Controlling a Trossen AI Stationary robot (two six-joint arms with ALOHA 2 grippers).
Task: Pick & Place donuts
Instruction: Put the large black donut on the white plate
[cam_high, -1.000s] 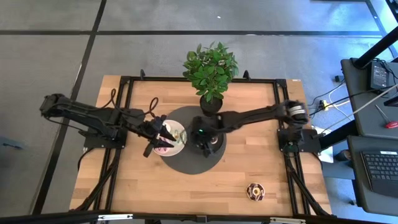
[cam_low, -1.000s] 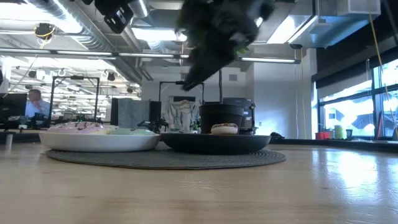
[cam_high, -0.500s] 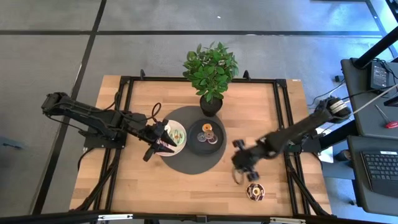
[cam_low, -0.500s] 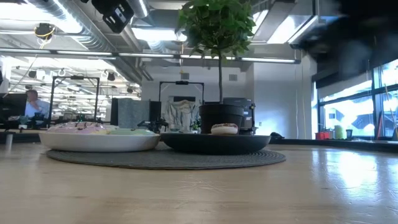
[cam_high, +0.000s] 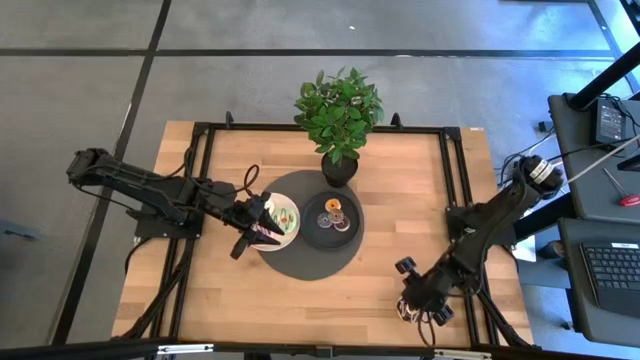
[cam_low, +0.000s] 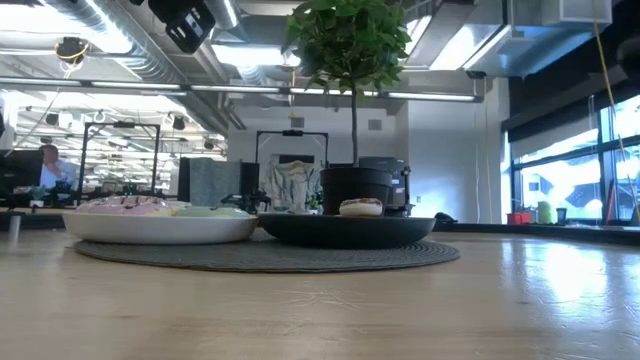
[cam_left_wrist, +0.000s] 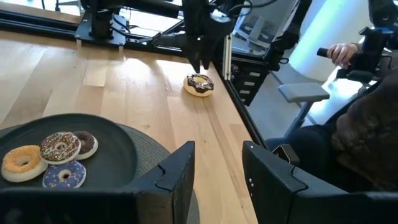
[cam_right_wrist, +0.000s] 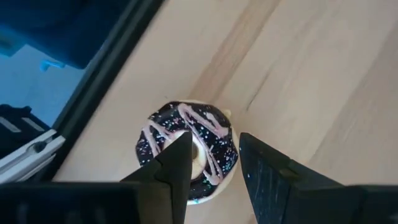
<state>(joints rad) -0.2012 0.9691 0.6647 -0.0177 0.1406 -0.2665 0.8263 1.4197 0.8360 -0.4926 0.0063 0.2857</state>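
A chocolate donut with pink icing lines (cam_right_wrist: 186, 149) lies flat on the wood near the table's near right corner (cam_high: 409, 310). My right gripper (cam_right_wrist: 214, 165) hangs over it, open and pointing down. In the left wrist view its fingertips (cam_left_wrist: 200, 62) stand just above the donut (cam_left_wrist: 199, 84), apart from it. Several small donuts (orange, cream with sprinkles, chocolate, purple) lie on the black plate (cam_left_wrist: 118, 155). My left gripper (cam_left_wrist: 217, 171) is open with nothing between its fingers, hovering over the white plate (cam_high: 292, 212), which holds green and pink donuts.
Both plates sit on a round grey mat (cam_high: 300, 262) at the table's middle. A potted plant (cam_high: 340, 110) stands just behind them toward the far edge. Bare wood lies between the mat and the lone donut. A seated person (cam_left_wrist: 373, 124) is beyond the table's near side.
My right gripper has swung from above the black plate toward the table's near right corner. It now hangs over the lone chocolate donut. The donuts and plates have stayed where they were.
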